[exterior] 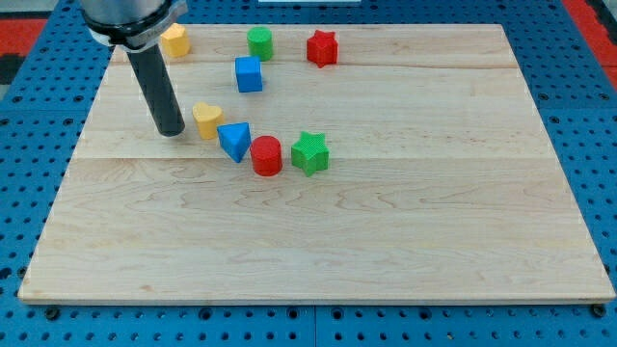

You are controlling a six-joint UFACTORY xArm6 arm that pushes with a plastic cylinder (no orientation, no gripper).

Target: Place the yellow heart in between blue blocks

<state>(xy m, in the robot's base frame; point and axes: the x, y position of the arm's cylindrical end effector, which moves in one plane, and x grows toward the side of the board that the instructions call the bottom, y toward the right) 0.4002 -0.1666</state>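
Note:
The yellow heart (pixel 206 120) lies on the wooden board left of centre, touching or almost touching the blue triangle (pixel 234 141) at its lower right. The blue cube (pixel 249 74) sits above and to the right of the heart, a clear gap away. My tip (pixel 172 131) rests on the board just left of the yellow heart, a small gap from it. The rod rises up and to the left from the tip.
A red cylinder (pixel 267 155) and a green star (pixel 309 152) sit in a row right of the blue triangle. A yellow block (pixel 174 40), a green cylinder (pixel 259 43) and a red star (pixel 322 47) lie along the view's top. The board's edge (pixel 318 301) meets a blue pegboard.

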